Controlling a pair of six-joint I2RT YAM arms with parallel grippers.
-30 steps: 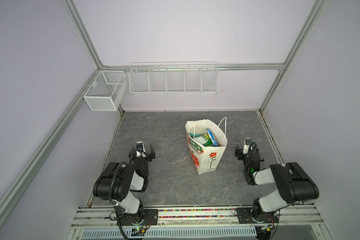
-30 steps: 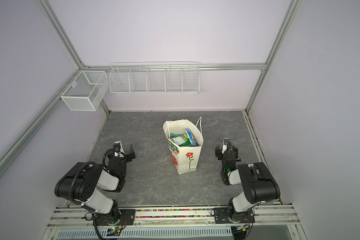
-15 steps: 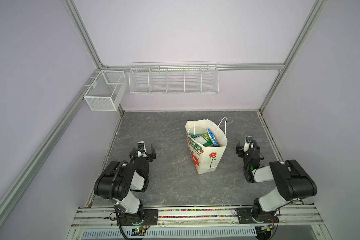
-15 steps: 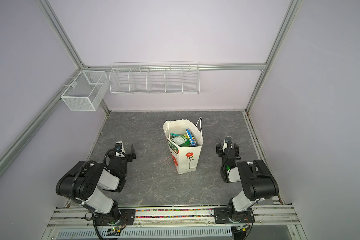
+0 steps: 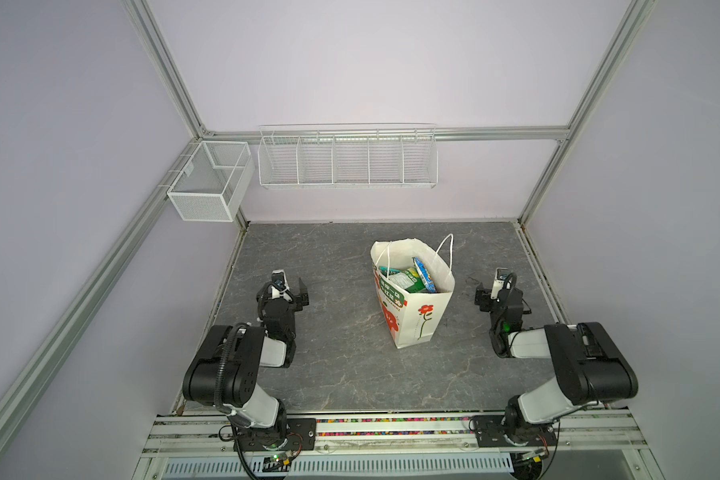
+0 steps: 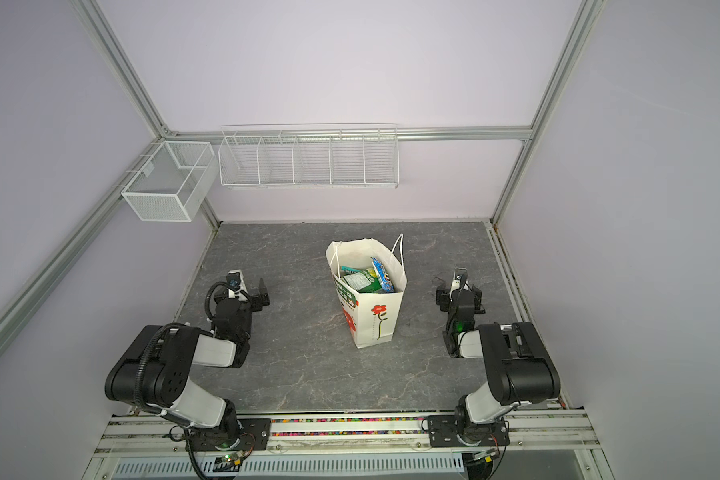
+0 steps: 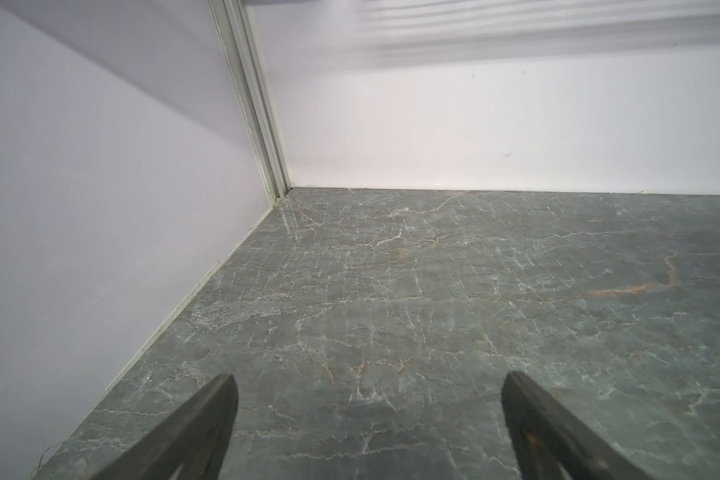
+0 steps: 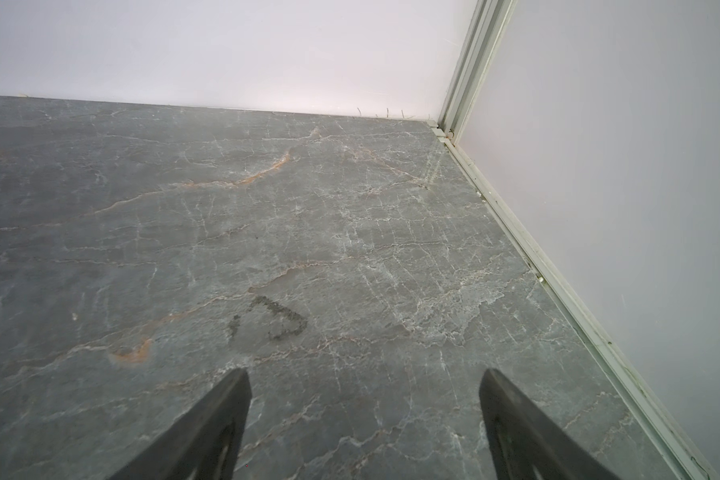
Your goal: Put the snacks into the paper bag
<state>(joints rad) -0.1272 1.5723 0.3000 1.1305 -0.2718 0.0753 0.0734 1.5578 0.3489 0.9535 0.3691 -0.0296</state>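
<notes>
The paper bag (image 5: 417, 318) (image 6: 378, 322) stands upright and open in the middle of the grey stone table, cream-white with a red flower and white cord handles. Several snacks (image 5: 412, 280) (image 6: 366, 279) lie inside it; green, teal and blue packets show at the mouth. No packet lies on the table in any view. My left gripper (image 5: 288, 291) (image 6: 249, 291) (image 7: 366, 382) rests low, left of the bag, open and empty. To the bag's right, my right gripper (image 5: 499, 297) (image 6: 460, 297) (image 8: 364, 376) is also open, with only bare table between its fingers.
Two white wire baskets (image 5: 208, 183) (image 5: 346, 160) hang on the back wall and left corner. Side walls and aluminium frame posts (image 7: 254, 104) (image 8: 466, 70) stand close beyond each gripper. A dark smudge (image 8: 275, 318) marks the table ahead of the right gripper.
The right arm has shifted a little to the right, away from the bag, its gripper still open. The left arm has also moved a little; the bag has not moved.
</notes>
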